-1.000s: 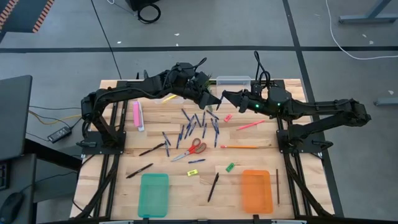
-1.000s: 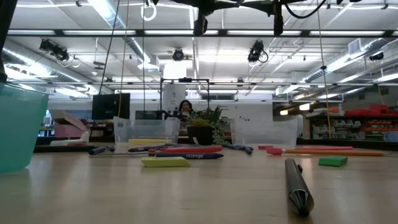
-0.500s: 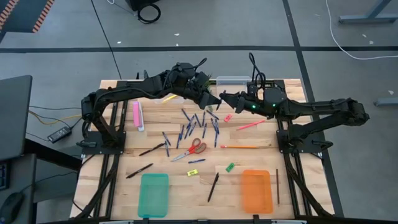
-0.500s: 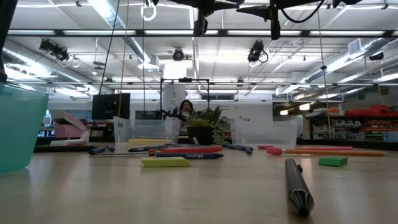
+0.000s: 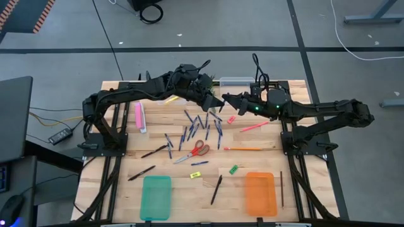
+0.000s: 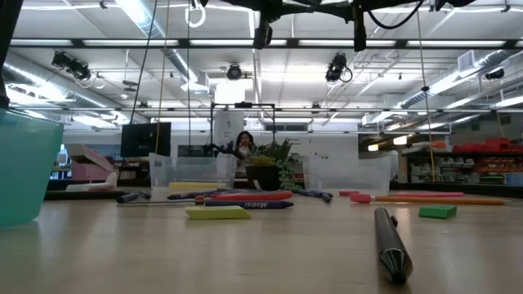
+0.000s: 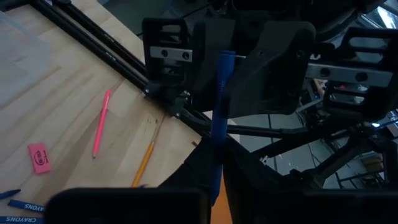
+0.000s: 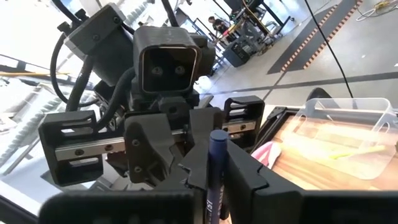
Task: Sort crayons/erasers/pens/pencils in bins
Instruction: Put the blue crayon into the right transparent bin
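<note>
While both tools meet mid-air above far middle of bench [image 5: 189,189], blue pen [image 7: 219,118] bridges them for handover. Left tool [image 5: 219,101] clamped on pen; right tool [image 5: 225,98] closed on its other end, facing mine. Remaining pens [image 5: 202,123] lie scattered on bench just below tools.

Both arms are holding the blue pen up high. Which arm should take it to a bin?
Probably the left. The right gripper and the left gripper both grip the blue pen in mid-air, and a clear bin sits at the table's far edge, nearer the left arm.
</note>
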Tool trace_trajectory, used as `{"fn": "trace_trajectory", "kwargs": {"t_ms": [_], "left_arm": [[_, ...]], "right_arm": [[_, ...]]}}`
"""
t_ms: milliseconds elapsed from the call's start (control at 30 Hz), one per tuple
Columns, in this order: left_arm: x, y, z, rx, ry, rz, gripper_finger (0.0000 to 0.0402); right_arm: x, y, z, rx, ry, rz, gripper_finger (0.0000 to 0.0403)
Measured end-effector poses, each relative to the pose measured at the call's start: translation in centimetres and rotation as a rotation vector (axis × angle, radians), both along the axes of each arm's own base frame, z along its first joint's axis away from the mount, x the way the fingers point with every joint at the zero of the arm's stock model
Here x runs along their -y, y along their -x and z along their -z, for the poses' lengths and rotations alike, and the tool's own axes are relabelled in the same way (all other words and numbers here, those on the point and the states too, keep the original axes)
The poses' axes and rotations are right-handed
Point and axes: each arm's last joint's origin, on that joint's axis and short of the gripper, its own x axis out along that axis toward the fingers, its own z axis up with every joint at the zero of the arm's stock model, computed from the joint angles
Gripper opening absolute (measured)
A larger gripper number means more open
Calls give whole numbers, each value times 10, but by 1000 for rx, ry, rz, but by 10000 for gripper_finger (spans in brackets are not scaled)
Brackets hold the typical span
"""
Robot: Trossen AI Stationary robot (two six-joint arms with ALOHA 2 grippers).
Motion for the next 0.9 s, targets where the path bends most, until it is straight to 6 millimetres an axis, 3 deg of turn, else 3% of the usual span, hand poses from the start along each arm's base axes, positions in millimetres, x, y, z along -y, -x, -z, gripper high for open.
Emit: {"fn": "trace_trajectory", "kwargs": {"t_ms": [267,533,700,900], "left_arm": [[-4,1,0,-1,-19,-6,63],[-28,18,1,-77,-19,-65,120],[-45,45,-13,-96,-57,-117,145],[-50,70,-38,-20,-118,-162,155]], "right_arm": [[0,0,1,-21,39,9,35],[11,2,4,-59,39,105,35],[28,8,16,-188,6,312,40],[62,23,33,-245,-179,579,42]]}}
